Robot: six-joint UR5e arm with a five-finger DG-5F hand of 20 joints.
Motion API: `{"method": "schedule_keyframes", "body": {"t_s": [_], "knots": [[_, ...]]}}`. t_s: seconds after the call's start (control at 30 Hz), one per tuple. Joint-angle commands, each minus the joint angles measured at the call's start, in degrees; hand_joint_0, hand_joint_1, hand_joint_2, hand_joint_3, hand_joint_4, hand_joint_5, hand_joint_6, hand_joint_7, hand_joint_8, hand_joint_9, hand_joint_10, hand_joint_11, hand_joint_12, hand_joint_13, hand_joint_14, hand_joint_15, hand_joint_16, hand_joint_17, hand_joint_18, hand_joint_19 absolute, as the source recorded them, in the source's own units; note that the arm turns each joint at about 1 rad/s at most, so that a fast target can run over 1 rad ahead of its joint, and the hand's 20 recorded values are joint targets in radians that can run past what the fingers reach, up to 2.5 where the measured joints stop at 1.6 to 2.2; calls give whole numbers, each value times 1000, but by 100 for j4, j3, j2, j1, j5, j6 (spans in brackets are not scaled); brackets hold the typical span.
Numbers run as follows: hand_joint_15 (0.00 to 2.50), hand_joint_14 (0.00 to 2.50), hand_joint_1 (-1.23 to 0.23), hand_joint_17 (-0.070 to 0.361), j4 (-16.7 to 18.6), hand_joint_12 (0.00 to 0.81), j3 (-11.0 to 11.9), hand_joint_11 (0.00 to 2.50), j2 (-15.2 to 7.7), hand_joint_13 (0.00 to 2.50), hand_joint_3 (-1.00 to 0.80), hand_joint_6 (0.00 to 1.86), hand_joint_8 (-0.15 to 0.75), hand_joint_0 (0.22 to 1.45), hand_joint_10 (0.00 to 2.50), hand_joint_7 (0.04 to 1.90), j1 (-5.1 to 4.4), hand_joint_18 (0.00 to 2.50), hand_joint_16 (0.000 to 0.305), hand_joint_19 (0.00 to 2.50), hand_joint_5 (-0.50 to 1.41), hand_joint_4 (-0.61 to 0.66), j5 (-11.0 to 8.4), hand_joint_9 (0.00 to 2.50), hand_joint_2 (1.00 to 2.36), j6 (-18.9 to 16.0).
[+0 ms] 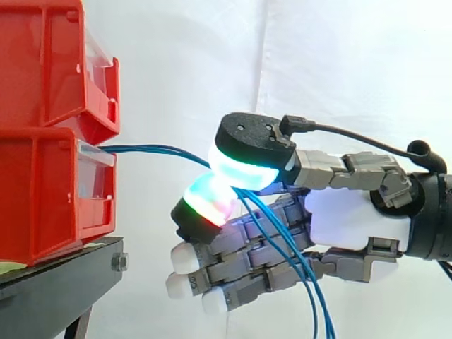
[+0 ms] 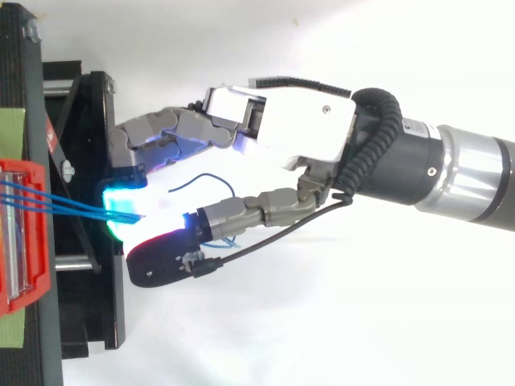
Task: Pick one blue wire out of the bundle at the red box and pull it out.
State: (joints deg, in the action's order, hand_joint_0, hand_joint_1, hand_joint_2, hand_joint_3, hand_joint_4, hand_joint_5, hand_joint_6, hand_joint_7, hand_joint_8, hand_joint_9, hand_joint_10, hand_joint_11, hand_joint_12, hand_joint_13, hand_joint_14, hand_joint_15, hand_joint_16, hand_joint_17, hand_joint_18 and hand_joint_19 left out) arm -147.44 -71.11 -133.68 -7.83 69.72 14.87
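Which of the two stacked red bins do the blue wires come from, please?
The lower bin: the blue wires leave its front; the upper bin shows none.

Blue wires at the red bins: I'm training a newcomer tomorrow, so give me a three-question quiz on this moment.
1. True or false: the hand is open and clear of the wires.
2. From which of the stacked bins do the wires come? A. the upper one B. the lower one C. both
3. Fill in: past the pinch, the wires hang ____ across the hand.

Key: 1 false, since two glowing pads pinch the wires; 2 B; 3 down.
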Motion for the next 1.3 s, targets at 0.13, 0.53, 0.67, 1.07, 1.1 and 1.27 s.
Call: {"method": "schedule_keyframes", "body": {"t_s": [0.13,0.53,0.67,1.07,1.1,1.27], "knots": [[226,11,-844,131,-927,389,1,646,184,535,-316,733,297,623,21,1181,9,484,58,368,-132,434,-2,818,1014,-1],[222,9,-839,130,-1366,381,1,626,334,543,-500,671,282,623,22,1277,27,483,58,381,-100,442,-11,872,1001,7],[229,12,-811,130,-1366,379,10,623,334,550,-500,668,278,603,23,1300,27,485,58,387,-91,422,-11,894,1000,-10],[239,10,-507,133,-1348,383,1,557,334,576,-497,546,274,543,19,1464,53,484,59,443,-43,361,-11,972,1000,7],[247,12,-491,132,-1348,382,1,561,334,575,-472,532,276,549,19,1491,53,480,59,444,-39,353,-11,981,1002,7],[253,11,-447,133,-1348,382,1,560,334,566,-437,501,268,556,20,1506,62,444,59,470,-32,326,-11,999,1005,-1]]}}
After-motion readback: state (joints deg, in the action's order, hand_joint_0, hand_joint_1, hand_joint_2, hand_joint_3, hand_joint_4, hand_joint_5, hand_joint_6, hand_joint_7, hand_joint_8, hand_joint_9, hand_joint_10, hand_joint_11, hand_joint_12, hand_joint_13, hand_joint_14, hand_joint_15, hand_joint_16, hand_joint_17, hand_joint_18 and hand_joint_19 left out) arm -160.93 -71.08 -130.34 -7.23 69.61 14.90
